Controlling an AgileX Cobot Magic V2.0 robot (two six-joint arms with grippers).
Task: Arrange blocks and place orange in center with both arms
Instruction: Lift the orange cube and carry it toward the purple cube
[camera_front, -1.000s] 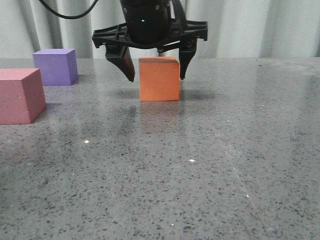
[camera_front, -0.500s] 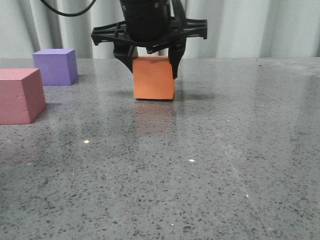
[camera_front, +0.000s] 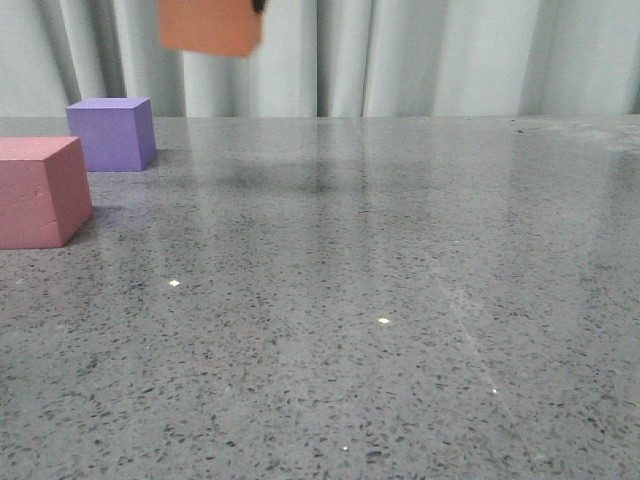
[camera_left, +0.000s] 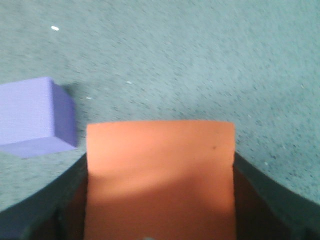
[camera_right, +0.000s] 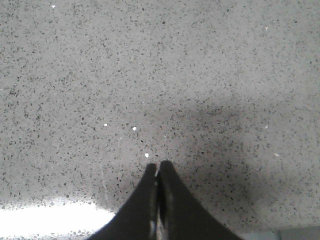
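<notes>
The orange cube (camera_front: 211, 27) hangs high above the table at the top edge of the front view, left of centre. In the left wrist view it fills the space between the dark fingers (camera_left: 50, 210), so my left gripper (camera_left: 160, 200) is shut on the orange cube (camera_left: 160, 170). The purple cube (camera_front: 112, 132) stands at the far left of the table and also shows in the left wrist view (camera_left: 35, 117). The pink-red cube (camera_front: 40, 190) stands at the left edge, nearer the camera. My right gripper (camera_right: 158, 167) is shut and empty over bare table.
The grey speckled tabletop (camera_front: 400, 300) stretches across the front view, with a pale curtain (camera_front: 450, 55) behind it. A faint shadow lies on the table under the lifted cube.
My left gripper closed on the orange cube, then lifted it off the table and carried it up and to the left, nearly out of the front view.
</notes>
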